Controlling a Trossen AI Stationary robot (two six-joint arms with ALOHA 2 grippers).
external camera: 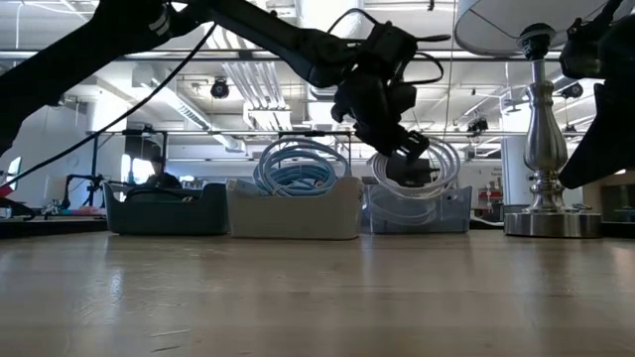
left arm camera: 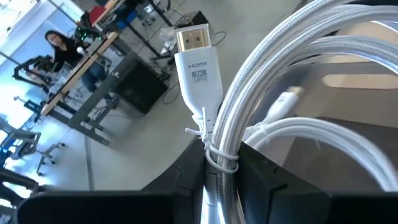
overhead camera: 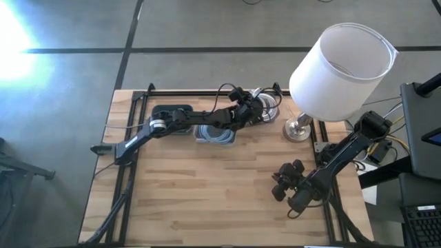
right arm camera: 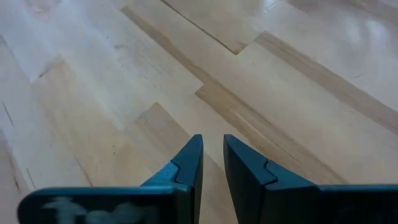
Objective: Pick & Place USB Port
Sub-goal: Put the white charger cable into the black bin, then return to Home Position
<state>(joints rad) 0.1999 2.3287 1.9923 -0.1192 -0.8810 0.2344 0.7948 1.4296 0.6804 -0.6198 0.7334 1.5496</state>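
Observation:
A coil of white braided cable (left arm camera: 292,68) with a white HDMI plug (left arm camera: 198,62) is bound by a thin tie. My left gripper (overhead camera: 256,110) is shut on it above the clear bin (external camera: 451,213) at the table's far edge; it also shows in the low view (external camera: 402,159). The coil's loops (external camera: 437,164) hang around the gripper, down to about the bin's rim. My right gripper (right arm camera: 212,155) is slightly open and empty, low over the bare table at the near right (overhead camera: 284,182). My left gripper pinches the bundled strands of the white cable coil (left arm camera: 219,177) between its two fingers, just behind the tie and the HDMI plug. The fingers lie along the bundle there. The coil hangs around the gripper; whether its lower loops touch the bin, I cannot tell.
A white bin (external camera: 293,210) with a blue cable coil and a dark bin (external camera: 164,210) stand left of the clear bin. A lamp with a white shade (overhead camera: 341,69) and metal base (overhead camera: 298,129) stands at the far right. Bare wood lies in the middle and near side.

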